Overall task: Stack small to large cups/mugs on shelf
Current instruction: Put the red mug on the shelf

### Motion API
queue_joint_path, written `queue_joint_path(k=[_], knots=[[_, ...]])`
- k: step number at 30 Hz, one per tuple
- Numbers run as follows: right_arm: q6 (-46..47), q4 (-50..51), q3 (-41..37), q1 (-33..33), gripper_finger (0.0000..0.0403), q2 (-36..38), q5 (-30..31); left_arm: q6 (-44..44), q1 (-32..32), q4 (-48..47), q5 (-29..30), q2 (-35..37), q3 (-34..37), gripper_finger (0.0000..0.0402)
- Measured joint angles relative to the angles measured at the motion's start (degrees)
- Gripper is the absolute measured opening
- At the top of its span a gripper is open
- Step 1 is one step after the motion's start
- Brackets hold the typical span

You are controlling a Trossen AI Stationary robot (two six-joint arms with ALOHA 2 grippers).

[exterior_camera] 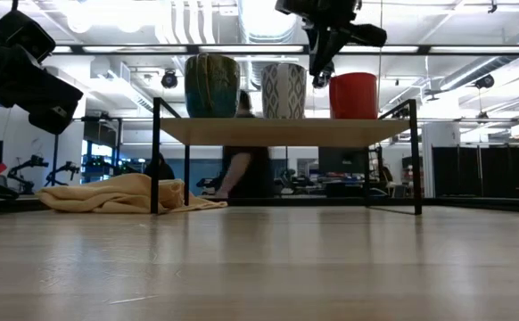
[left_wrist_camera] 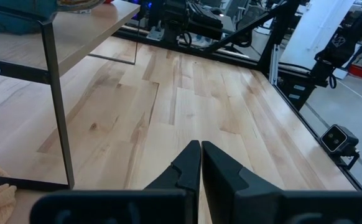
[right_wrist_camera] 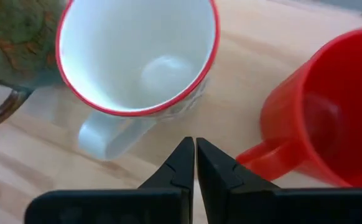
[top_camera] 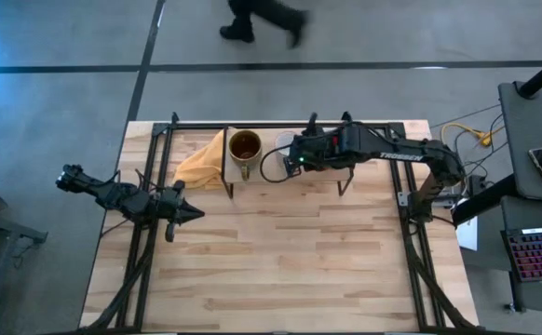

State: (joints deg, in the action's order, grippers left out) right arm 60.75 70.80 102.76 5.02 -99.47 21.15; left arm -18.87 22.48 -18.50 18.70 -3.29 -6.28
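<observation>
Three mugs stand upright in a row on the shelf, each on its base. They are the olive mug, the white mug and the red mug. My right gripper hangs shut just above the gap between the white mug and the red mug, fingers pointing down, touching neither. The red mug's handle lies right by its fingertips. My left gripper is shut and waits over the table's left part, in front of the shelf.
A yellow cloth lies on the table under the shelf's left end, by a black leg. A person walks past beyond the far edge. Bare tabletop spreads in front of the shelf.
</observation>
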Motion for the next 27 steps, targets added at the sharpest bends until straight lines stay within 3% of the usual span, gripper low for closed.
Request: queue_joint_path(k=[3,27], knots=[[-1.21,1.45,0.0,-0.67,0.0011,0.37,2.98,0.0,0.0,0.0,-0.02,-0.04,0.0,0.0],[-0.99,5.6,-0.76,-1.4,0.0011,0.73,3.96,0.0,0.0,0.0,-0.02,-0.04,0.0,0.0]])
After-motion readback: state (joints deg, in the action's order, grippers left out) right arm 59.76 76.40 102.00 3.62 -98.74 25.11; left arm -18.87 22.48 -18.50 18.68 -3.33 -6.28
